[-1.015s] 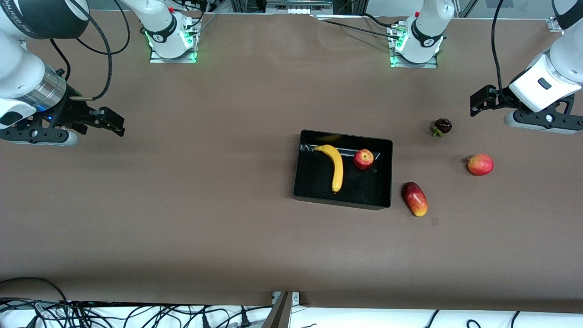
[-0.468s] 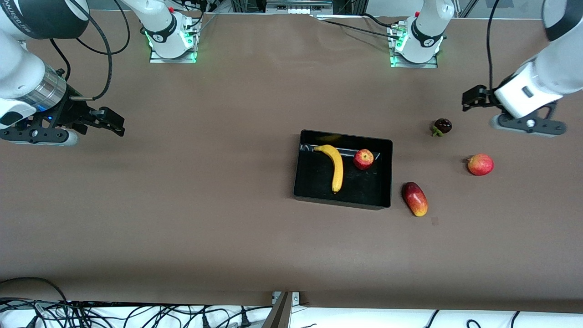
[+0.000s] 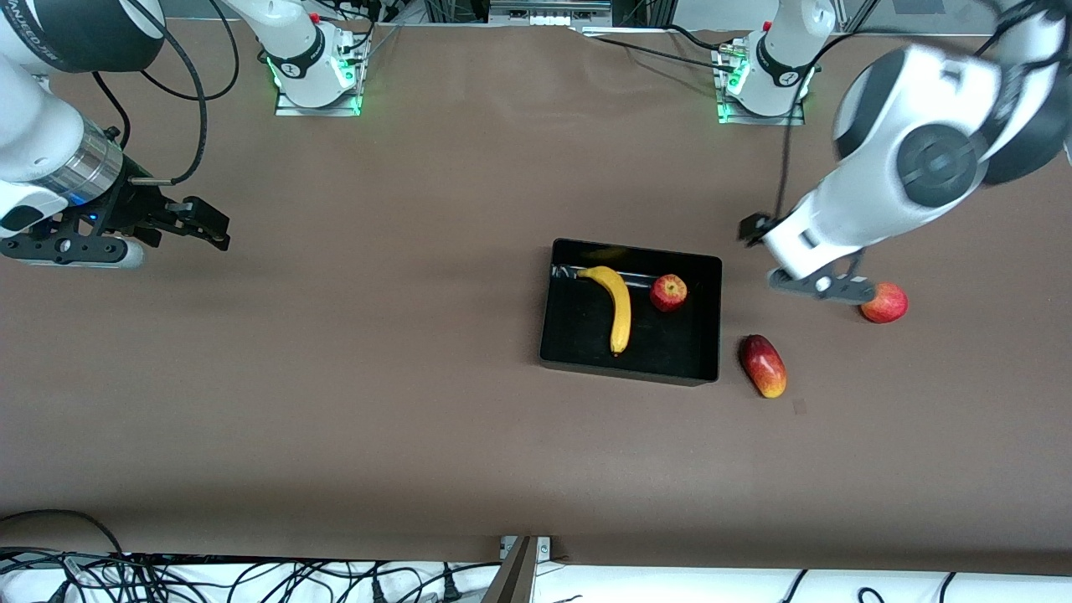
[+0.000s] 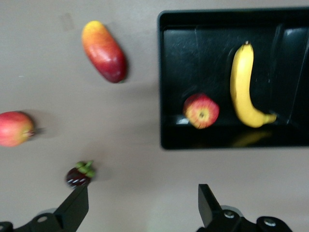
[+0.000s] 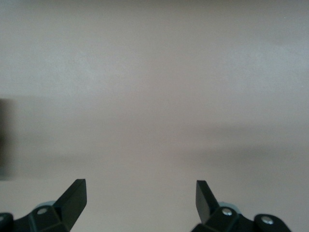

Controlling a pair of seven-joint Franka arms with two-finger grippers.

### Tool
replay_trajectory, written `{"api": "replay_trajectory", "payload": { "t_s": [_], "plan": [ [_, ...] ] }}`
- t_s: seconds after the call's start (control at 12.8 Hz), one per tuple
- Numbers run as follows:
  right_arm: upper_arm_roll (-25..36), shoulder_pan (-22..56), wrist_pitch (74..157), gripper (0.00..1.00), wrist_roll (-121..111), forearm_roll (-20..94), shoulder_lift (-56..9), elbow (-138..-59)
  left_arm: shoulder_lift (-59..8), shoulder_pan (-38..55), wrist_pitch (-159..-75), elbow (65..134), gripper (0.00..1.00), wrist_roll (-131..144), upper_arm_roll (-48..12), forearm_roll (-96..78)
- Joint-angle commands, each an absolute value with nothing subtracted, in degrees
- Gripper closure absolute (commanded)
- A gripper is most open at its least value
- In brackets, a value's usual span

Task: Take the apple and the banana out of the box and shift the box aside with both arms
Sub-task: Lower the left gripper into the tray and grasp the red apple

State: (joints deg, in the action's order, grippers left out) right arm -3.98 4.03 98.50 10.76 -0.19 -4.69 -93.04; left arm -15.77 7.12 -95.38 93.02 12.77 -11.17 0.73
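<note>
The black tray (image 3: 630,372) lies mid-table. The yellow banana (image 3: 620,306) and the small red apple (image 3: 668,292) lie inside it, apart from each other. My left gripper (image 3: 754,228) is open and empty, in the air over bare table just off the tray's wall toward the left arm's end. Its wrist view shows the open left gripper (image 4: 142,203), the tray (image 4: 227,143), the banana (image 4: 243,87) and the apple (image 4: 201,110). My right gripper (image 3: 205,222) waits open and empty over bare table at the right arm's end; its wrist view shows the right gripper (image 5: 140,193) over bare table.
An oblong red-and-yellow mango (image 3: 763,365) lies beside the tray toward the left arm's end, also in the left wrist view (image 4: 104,50). A round red-orange fruit (image 3: 886,303) lies farther that way. A dark mangosteen (image 4: 79,175) lies by a left fingertip; the left arm hides it in the front view.
My left arm has swung from the left arm's end of the table toward the tray and now covers the mangosteen in the front view. The right arm and the fruits have not moved.
</note>
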Motion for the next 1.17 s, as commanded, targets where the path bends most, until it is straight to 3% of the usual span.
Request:
{"api": "replay_trajectory", "payload": {
  "t_s": [0.0, 0.31, 0.86, 1.09],
  "plan": [
    [-4.4, 3.9, 97.8, 0.0, 10.9, -1.1, -4.7, -92.4, -20.0, 8.0, -99.8, 92.2, 0.0, 17.1, -11.5, -0.2],
    [-4.4, 3.9, 97.8, 0.0, 10.9, -1.1, -4.7, -92.4, -26.4, 13.6, -110.7, 96.0, 0.0, 27.8, -11.3, 1.5],
    [-4.5, 4.0, 98.0, 0.0, 10.8, -1.1, -4.7, -92.3, -29.9, 13.4, -131.5, 107.6, 0.0, 32.7, -11.4, 6.0],
    [-4.5, 4.0, 98.1, 0.0, 10.8, -1.1, -4.7, -92.3, -29.8, 14.8, -132.5, 110.3, 0.0, 32.7, -11.5, 6.0]
  ]
}}
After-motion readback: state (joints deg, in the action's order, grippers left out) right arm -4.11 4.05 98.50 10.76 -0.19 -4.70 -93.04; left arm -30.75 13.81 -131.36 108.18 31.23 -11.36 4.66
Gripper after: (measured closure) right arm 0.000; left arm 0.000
